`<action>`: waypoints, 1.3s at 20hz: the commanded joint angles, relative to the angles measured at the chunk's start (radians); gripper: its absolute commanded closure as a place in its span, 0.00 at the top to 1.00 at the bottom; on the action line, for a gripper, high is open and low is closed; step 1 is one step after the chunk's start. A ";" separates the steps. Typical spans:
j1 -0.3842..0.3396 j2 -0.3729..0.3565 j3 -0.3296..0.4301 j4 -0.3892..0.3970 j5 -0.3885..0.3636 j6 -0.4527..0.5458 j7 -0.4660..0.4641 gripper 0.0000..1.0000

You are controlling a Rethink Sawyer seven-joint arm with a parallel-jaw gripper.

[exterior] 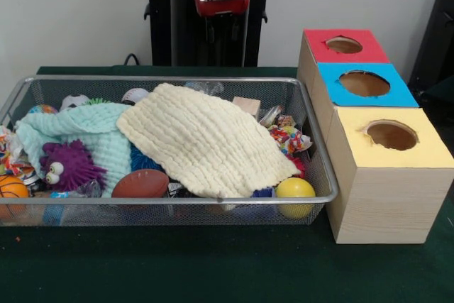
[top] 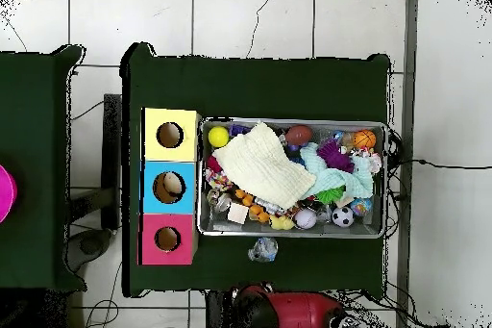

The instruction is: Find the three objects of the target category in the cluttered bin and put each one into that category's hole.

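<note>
From the front, the bin [exterior: 170, 199] sits on the green bench [exterior: 213, 267], at about 8 o'clock from the middle of the picture. A big cream cloth [exterior: 206, 140] lies over the middle of the pile inside. A mint cloth [exterior: 85, 129] lies at its 9 o'clock side. A purple spiky toy [exterior: 69, 166] with eyes sits on the mint cloth. A yellow ball [exterior: 294, 193] rests in the bin's 5 o'clock corner. A brown football [exterior: 140, 184] lies at 6 o'clock. One see-through crinkly lump [exterior: 204, 87] peeks up at the bin's 12 o'clock edge. Three wooden boxes [exterior: 376, 196] with round holes stand at the bin's 3 o'clock side. The hand [exterior: 223, 30] hangs high at 12 o'clock, well apart from the toys. It is wide.

From overhead, the bin [top: 293, 233] is at the bench's 3 o'clock edge. The boxes [top: 169, 186] touch its 9 o'clock side. The crinkly lump [top: 263, 248] lies on the bench, just outside the bin's 6 o'clock rim. The robot's red arm [top: 293, 310] shows at 6 o'clock.
</note>
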 commanded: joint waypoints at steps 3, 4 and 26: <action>-0.015 0.057 0.113 -0.229 0.069 0.129 0.078 1.00; -0.017 0.068 0.113 -0.234 0.067 0.123 0.081 1.00; -0.047 0.266 0.057 -0.290 -0.069 -0.141 0.106 1.00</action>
